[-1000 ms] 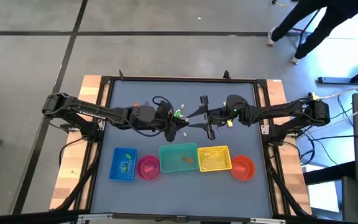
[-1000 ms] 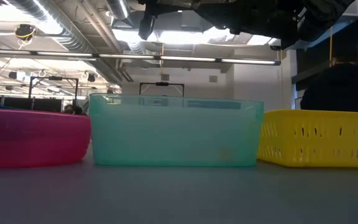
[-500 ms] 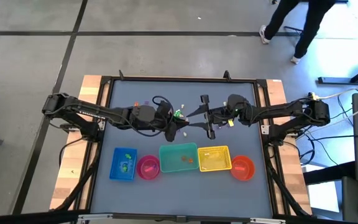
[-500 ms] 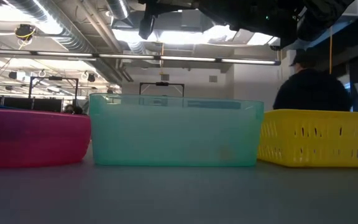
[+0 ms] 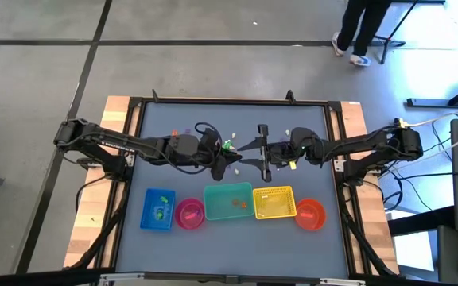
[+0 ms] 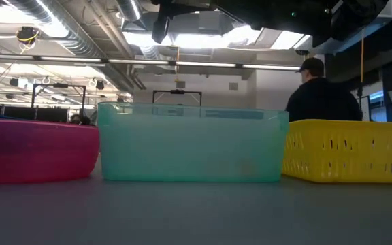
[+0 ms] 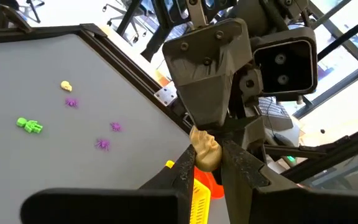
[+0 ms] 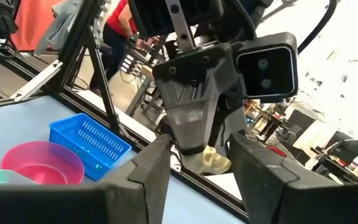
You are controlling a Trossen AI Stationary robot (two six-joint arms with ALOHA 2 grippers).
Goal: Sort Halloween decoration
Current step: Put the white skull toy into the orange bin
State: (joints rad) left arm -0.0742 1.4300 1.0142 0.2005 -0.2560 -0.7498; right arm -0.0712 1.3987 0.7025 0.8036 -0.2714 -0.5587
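Handover in progress above table centre. Left gripper [image 7: 207,163] is pinching a pale skull trinket [image 7: 205,149] between narrow fingers. Right gripper [image 8: 196,163] is facing it, fingers wide either side, not yet closed, prob. to take it. 5 containers, incl. teal bin [image 5: 228,201], are waiting near edge.

The floor [image 5: 46,87] around the rig is grey concrete, marked by dark lines. A person [image 5: 364,32] in dark clothes stands off beyond the far corner, near a bright patch of light. Looking level across the grey tabletop [image 6: 196,211], silver ducts [image 6: 67,27] and pipes run under the ceiling (white strip lights glare between them), and a person in a cap [image 6: 322,95] shows beyond.
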